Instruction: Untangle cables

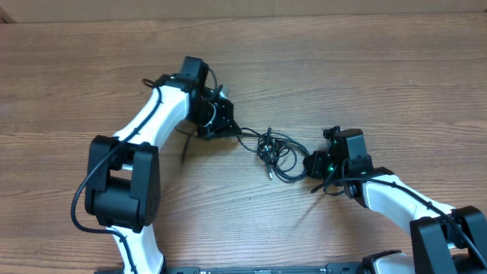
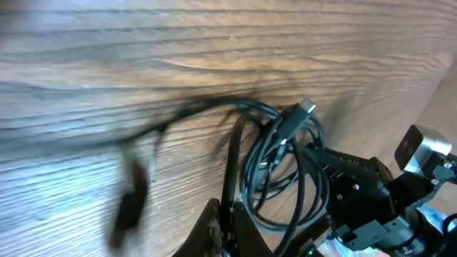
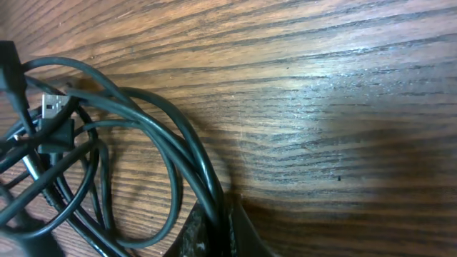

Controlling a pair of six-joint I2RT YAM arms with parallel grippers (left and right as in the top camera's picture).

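The cables (image 1: 275, 151) lie as a knot of thin black loops on the wooden table (image 1: 365, 84), between my two grippers. My left gripper (image 1: 233, 129) is at the knot's left side and is shut on one black strand; in the left wrist view (image 2: 227, 230) the cord runs between the closed fingers up into the bundle (image 2: 275, 168). A silver-tipped plug (image 2: 305, 107) sticks out at the top. My right gripper (image 1: 313, 164) holds the knot's right side, shut on two strands (image 3: 207, 178) between its fingers (image 3: 191, 228). A silver USB plug (image 3: 51, 107) sits in the loops.
A loose cable end (image 2: 132, 200), blurred, hangs left of my left gripper and shows as a thin dark line (image 1: 185, 146) overhead. A small silver tip (image 1: 270, 174) points down from the knot. The right arm's black body (image 2: 371, 196) stands just right of the bundle.
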